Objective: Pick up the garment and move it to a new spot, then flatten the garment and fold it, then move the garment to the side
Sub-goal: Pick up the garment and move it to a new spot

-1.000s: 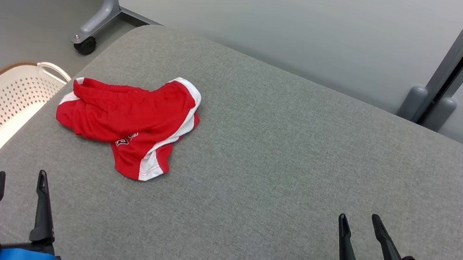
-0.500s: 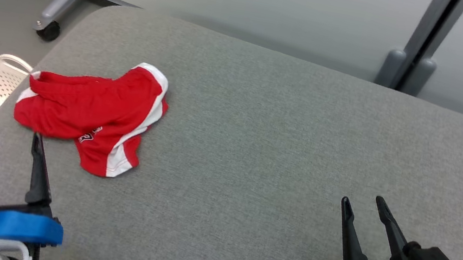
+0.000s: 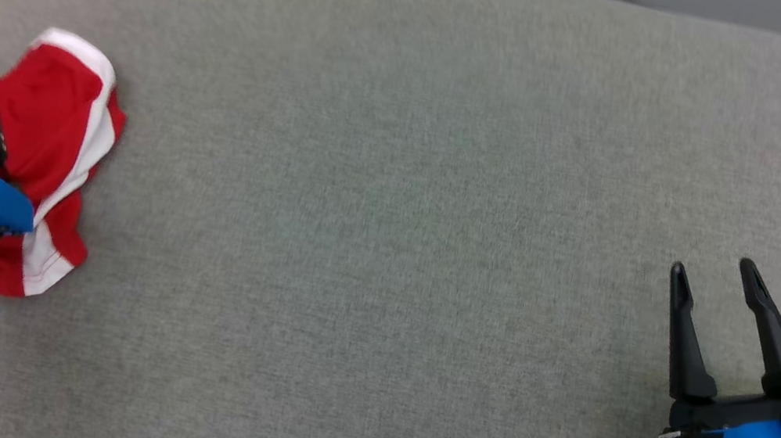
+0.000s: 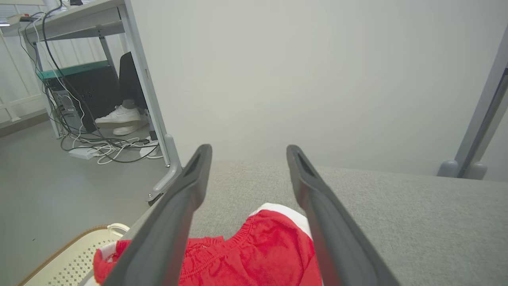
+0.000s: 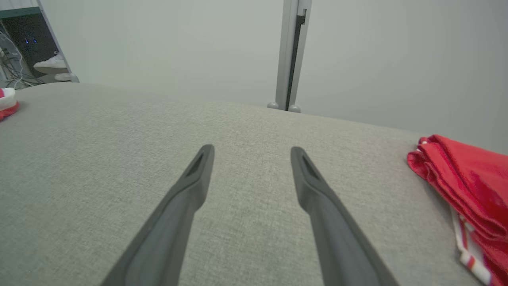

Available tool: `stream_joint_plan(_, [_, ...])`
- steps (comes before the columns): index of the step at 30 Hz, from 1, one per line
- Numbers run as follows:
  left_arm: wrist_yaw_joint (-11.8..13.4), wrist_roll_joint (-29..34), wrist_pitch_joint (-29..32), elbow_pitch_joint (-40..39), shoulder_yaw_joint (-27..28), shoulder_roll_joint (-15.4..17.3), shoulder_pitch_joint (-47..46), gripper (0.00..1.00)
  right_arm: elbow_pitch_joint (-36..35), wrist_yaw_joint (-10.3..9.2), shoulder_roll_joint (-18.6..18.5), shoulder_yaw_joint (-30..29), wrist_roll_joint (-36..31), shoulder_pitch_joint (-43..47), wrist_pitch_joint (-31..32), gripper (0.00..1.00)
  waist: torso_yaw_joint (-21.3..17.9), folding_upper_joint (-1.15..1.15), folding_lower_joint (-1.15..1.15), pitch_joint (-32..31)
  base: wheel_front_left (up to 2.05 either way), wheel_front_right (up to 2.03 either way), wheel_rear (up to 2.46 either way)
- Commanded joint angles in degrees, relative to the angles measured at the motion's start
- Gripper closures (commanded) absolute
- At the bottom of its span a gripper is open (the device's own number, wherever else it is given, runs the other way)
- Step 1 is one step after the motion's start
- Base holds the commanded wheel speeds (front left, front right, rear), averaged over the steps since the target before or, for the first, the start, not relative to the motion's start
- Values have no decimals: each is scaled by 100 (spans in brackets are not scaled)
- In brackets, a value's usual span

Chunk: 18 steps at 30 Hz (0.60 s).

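Red with white trim, the garment (image 3: 43,113) is crumpled at the cushion's (image 3: 398,173) left end, with a leg pointed toward the cushion's near edge. Its long axis cannot be judged, as it is cut off and partly hidden. The left gripper (image 4: 249,151) is held spread just above it, grasping nothing. The right gripper (image 3: 712,266) is spread, empty, over the cushion's right part.

Cushion (image 3: 392,211): grey woven cloth, matt, coarse weave. Shorts (image 3: 60,108) on cushion: red knit cloth, white trim, slight sheen. Fingers (image 5: 188,198): dark matt plastic, smooth. Basket (image 4: 67,264) beside cushion: cream perforated plastic.
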Motion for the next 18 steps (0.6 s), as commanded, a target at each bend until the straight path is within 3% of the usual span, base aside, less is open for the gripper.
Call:
stream_joint_plan(1, [-46,-45,11,273,-29,149,-275,0,-147,1,-106,-76,-38,-53,55,0,-92,-2,-2,156,0,0,0])
stream_joint_plan(12, [-215,-142,792,1882,-580,740,-1301,0,-616,1,-156,-208,-46,-146,162,0,-415,-2,-2,697,0,0,0])
stream_joint_plan(18, [-238,-661,1635,2717,-1033,763,-1658,0,-647,1,-250,-229,-26,-207,191,0,-444,-2,-2,805,0,0,0])
